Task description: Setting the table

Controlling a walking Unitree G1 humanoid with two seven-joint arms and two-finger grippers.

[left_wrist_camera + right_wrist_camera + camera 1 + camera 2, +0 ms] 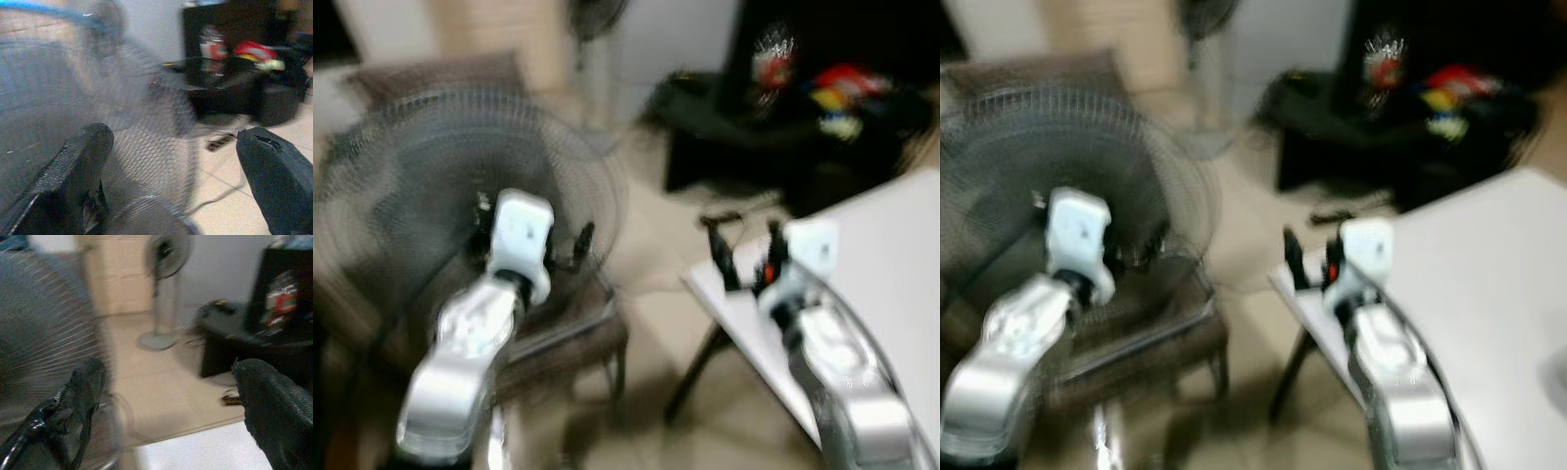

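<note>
Table [1489, 284], white-topped, occupies the right side of the head views; its near corner points toward the middle of the scene, and a dark leg shows below that corner. All four frames are motion-blurred, so fine detail is unreliable. No tableware can be made out on the visible top.

Large fan [460, 186], round wire grille, fills the left half of the head views, standing at a brown chair [568, 338]. Tiled floor [651, 284], beige, runs between the fan and the table.

Dark low cabinet [773, 127] stands at the far right, against the wall, with red, yellow and white items on it; blur prevents identifying them. A second, smaller pedestal fan [166, 264] stands farther back by the pale wall.

Left gripper [171, 161]: raised in front of the large fan's grille, fingers spread wide apart, nothing between them.

Right gripper [166, 401]: held over the table's near corner, with the white top just beneath it in the right wrist view. Fingers spread wide, released, holding nothing. A small red-orange spot shows on its wrist in the head views.
</note>
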